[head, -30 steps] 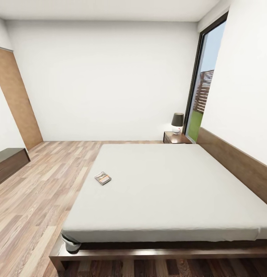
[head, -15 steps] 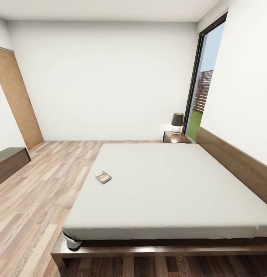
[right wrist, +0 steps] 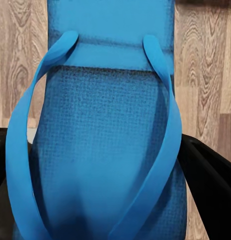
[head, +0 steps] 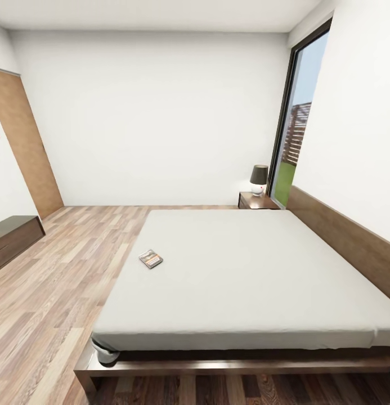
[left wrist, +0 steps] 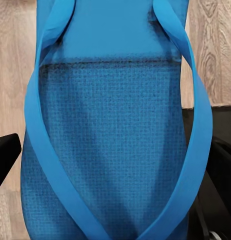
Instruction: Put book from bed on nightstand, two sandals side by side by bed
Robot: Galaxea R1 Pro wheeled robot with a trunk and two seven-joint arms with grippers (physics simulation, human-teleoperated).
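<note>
Sandals fill both wrist views: left hand (left wrist: pixel 115 165) grips one (left wrist: pixel 113 125), right hand (right wrist: pixel 105 170) the other (right wrist: pixel 103 115).

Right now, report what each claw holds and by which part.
Each claw seems to hold a blue sandal: left sandal, right sandal. Dark fingers flank the sole's side edges, but contact isn't visible, so the exact hold cannot be told.

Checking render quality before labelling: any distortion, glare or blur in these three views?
Head view: wide-angle stretch, the bed flaring toward the corners; the book too small to read; soft glow at the lamp. Left wrist view: sandal very close, weave sharp. Right wrist view: other sandal slightly soft below.
</note>
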